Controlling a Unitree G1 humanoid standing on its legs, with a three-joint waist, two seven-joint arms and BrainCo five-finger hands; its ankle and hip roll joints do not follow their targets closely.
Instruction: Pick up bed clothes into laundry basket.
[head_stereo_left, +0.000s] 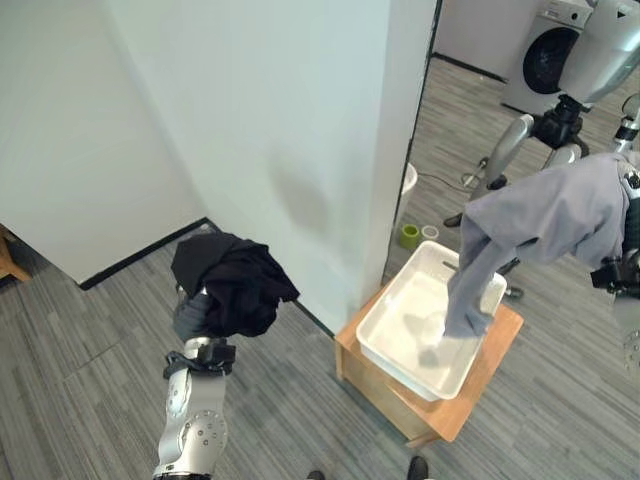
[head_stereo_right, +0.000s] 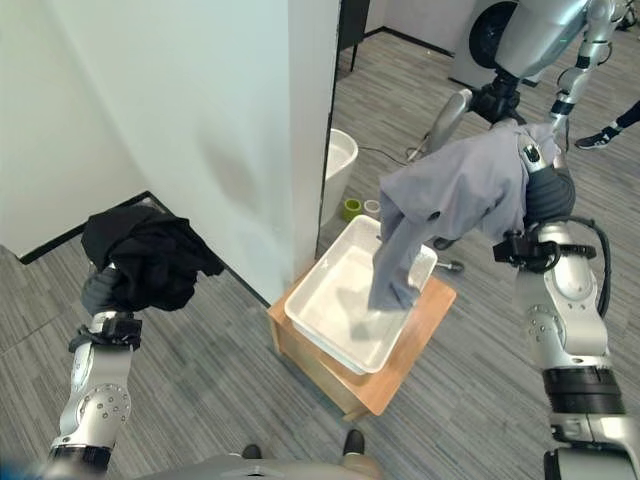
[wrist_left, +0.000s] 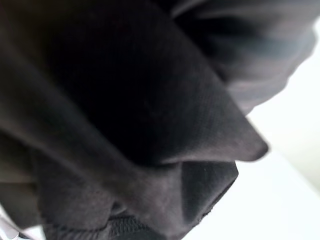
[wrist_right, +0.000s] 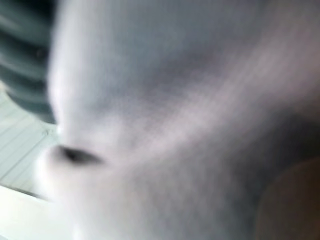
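Observation:
A bundled black garment (head_stereo_left: 232, 280) is held up at the left, draped over my left hand (head_stereo_left: 192, 318), whose dark cover shows just beneath it. The same dark cloth (wrist_left: 125, 100) shows in the left wrist view. A grey garment (head_stereo_right: 460, 185) hangs over my right hand (head_stereo_right: 550, 198) at the right. One long end of it hangs above the white rectangular tub (head_stereo_left: 400, 315). That tub rests on a low wooden stand (head_stereo_left: 470, 390). Grey cloth (wrist_right: 175, 125) lies right up against the right wrist camera.
A white wall corner (head_stereo_left: 400, 150) stands just behind the tub. Beyond it are a green cup (head_stereo_left: 409, 235), a white bin (head_stereo_right: 340, 160), another robot (head_stereo_left: 600, 50), a washing machine (head_stereo_left: 545, 55) and a person's shoe (head_stereo_right: 605, 135). Grey floor lies open on the left.

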